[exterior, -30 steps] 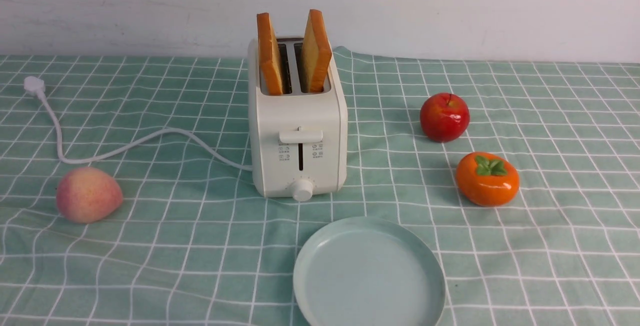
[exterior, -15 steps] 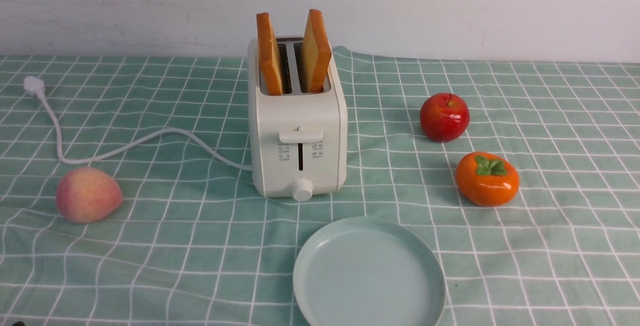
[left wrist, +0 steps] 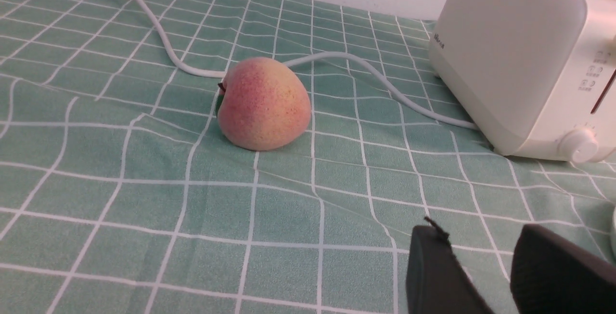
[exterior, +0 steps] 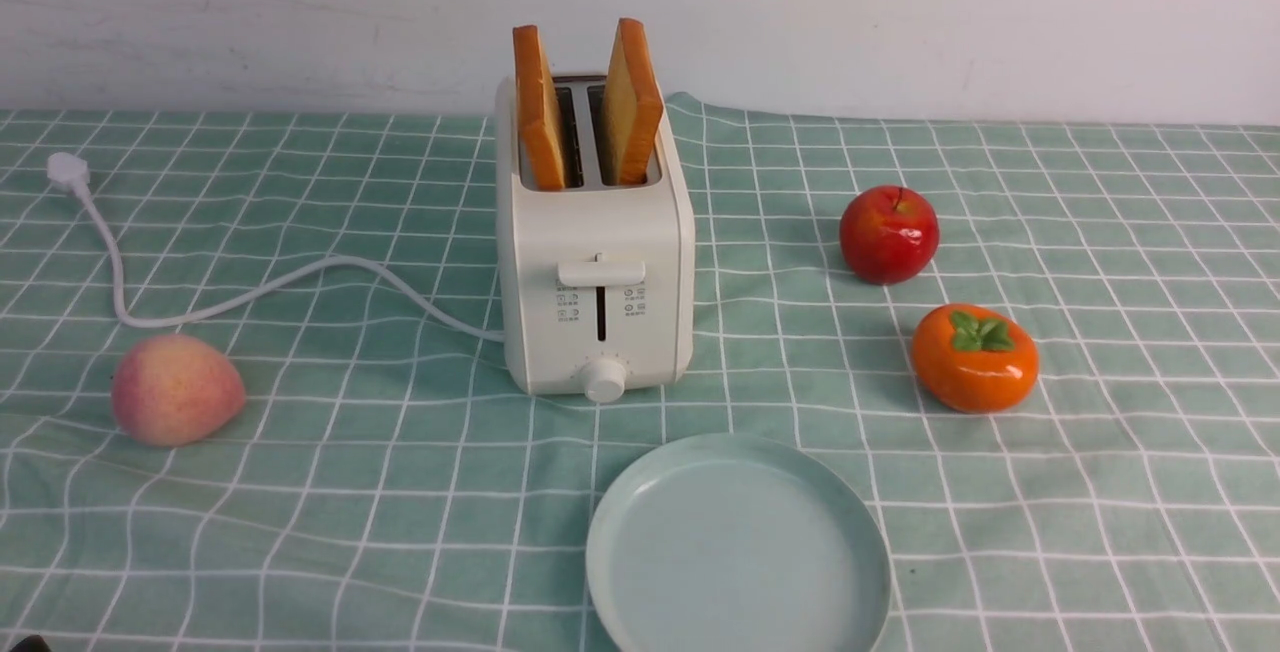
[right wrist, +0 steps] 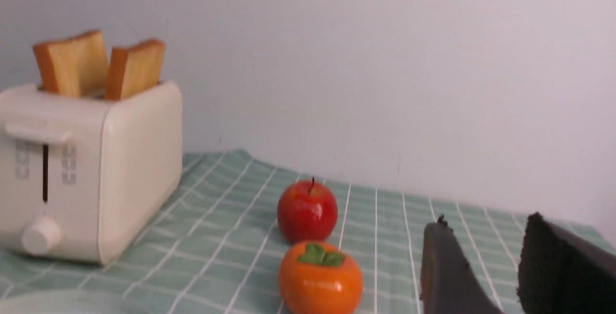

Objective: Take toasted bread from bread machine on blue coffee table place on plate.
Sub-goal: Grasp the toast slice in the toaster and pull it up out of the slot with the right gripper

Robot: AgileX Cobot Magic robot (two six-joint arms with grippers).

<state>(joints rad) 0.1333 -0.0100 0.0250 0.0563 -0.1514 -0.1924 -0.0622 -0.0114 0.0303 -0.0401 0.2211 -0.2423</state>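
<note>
- Toast (exterior: 632, 102) is up: two square slices stand on edge in the toaster (exterior: 600, 222), one per slot, upper halves well clear of the top, at the back-middle of the counter (exterior: 350, 492).
- We judge this the opening step, the reach. The plate (exterior: 737, 552) sits bare just in front of the toaster, slightly to the right, and neither slice is gripped.
- The left end effector (left wrist: 481, 242) hovers low over the cloth, fingers spread with nothing between them. A peach (left wrist: 263, 104) and the cord (left wrist: 365, 71) lie ahead of it.
- The right end effector (right wrist: 487, 237) is spread and empty too, looking past the apple (right wrist: 307, 210) and persimmon (right wrist: 321, 278) toward the back wall, with the toaster off to the left.
- Next, as we read it, one arm must climb above the slots, set its fingers across a slice's flat faces, close on the exposed part and lift straight up.
- The toast has pale golden faces and orange-brown crusts. It looks dry and stiff, so we'd want a gentle pinch.
- The toaster is smooth, cream and round-cornered.
- The plate is round and pale mint, with a low rim.
- The cloth is mint with a white grid, rumpled into soft ripples.
</note>
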